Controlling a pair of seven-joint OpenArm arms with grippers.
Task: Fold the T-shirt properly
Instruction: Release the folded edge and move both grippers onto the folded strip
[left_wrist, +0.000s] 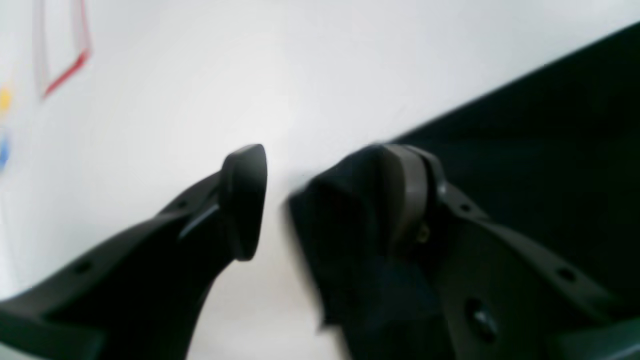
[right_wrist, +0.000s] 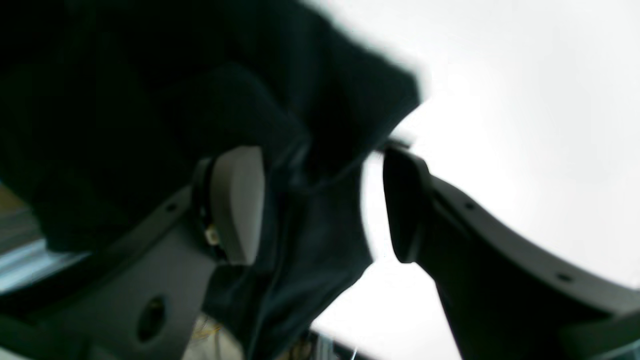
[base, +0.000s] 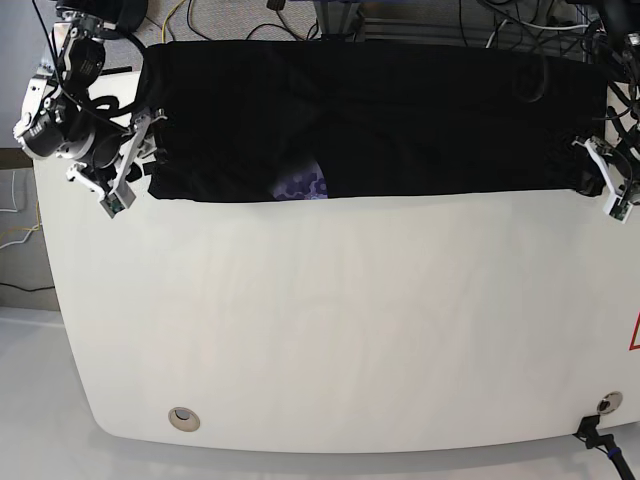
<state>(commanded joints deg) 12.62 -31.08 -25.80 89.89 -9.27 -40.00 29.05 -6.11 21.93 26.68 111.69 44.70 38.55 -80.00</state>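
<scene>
We've got the T-shirt (base: 380, 120) stretched out as a long black band along the far edge of the table (base: 330, 330), running nearly from one far corner to the other. A bit of purple-blue print (base: 303, 184) peeks out under its near hem, left of the middle in the base view.

Our left gripper (left_wrist: 320, 200) sits at the shirt's end by the table's right edge as the base view shows it. Its jaws are spread apart, with a bunch of black cloth (left_wrist: 345, 235) lying against one finger and a gap of white table showing before the other one, so nothing's pinched there.

Our right gripper (right_wrist: 322, 200) is at the opposite end, by the far left corner. It's spread wide too, with a fold of shirt (right_wrist: 320, 220) hanging between the pads, touching the grey one (right_wrist: 237, 200) only.

A red outline (left_wrist: 65, 60) is marked on the table off in the left wrist view.
</scene>
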